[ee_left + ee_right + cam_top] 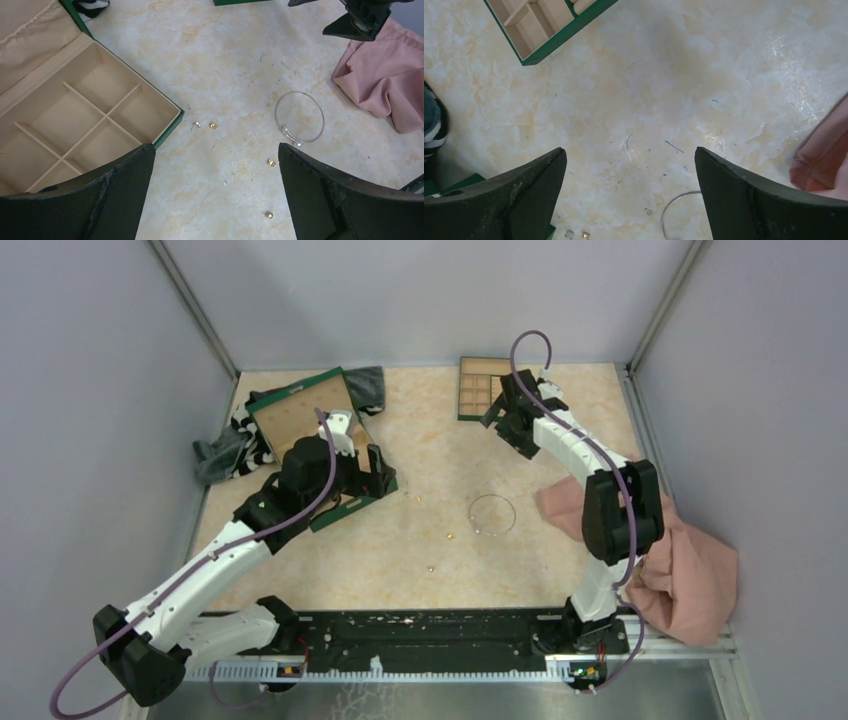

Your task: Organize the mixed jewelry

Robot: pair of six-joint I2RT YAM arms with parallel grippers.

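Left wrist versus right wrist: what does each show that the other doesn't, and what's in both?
Only the left wrist: the inside of the open green box, its visible compartments looking empty, the whole wire hoop, and four gold pieces loose on the table. Only the right wrist: the compartments of the small tray at its top left. Both: the pink cloth, the table, and the hoop, though the right wrist catches just an arc of it at its bottom edge, with one gold piece to its left.
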